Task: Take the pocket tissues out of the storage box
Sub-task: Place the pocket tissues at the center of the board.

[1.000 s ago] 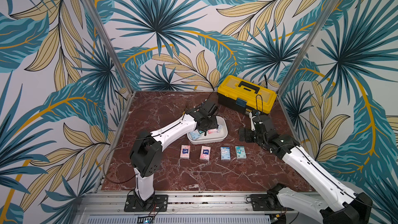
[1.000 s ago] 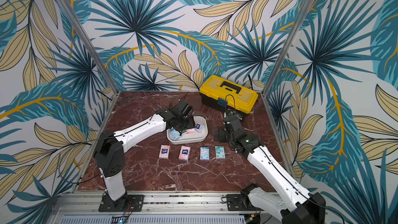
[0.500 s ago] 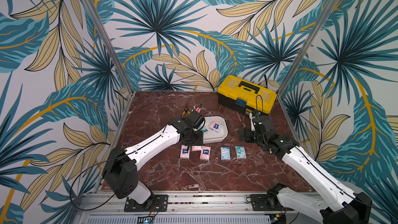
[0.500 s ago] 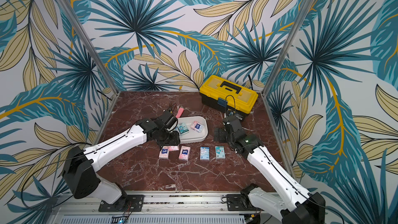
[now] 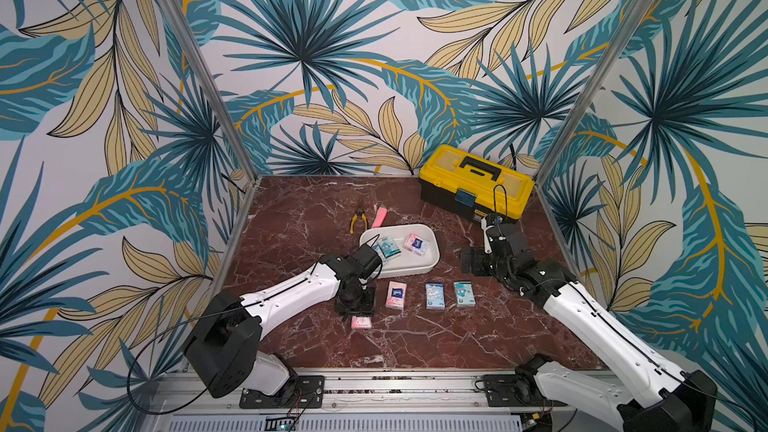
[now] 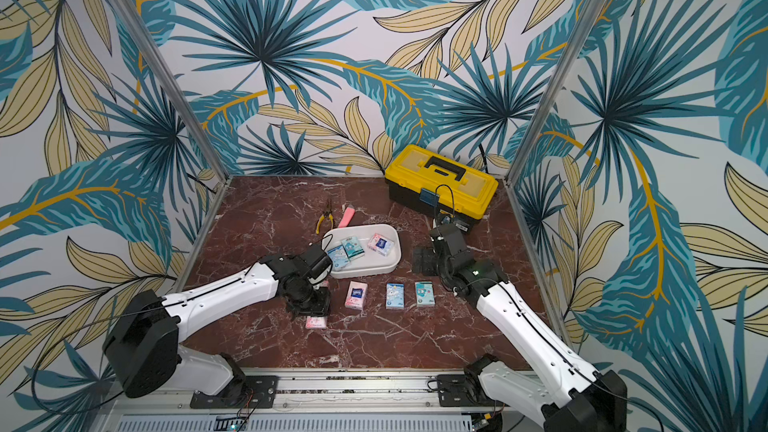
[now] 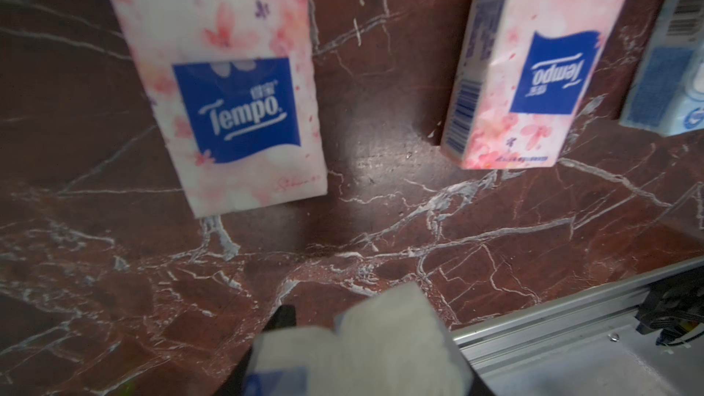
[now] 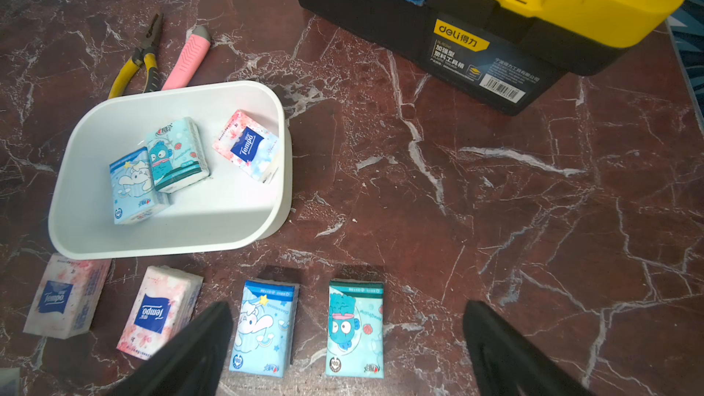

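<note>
- Top views: storage box (image 5: pixel 409 272) has three pocket tissues (image 5: pixel 415 243) inside. Left gripper (image 5: pixel 358 312) is low at the table (image 5: pixel 415 338), in front of the row.
- Left wrist: jaws clamped on a pink packet (image 7: pixel 384 321), two pink ones lying nearby.
- Right wrist: right gripper (image 8: pixel 346 310) wide, empty. Four in the row outside. Reckon five out counting the held one, three to go.
</note>
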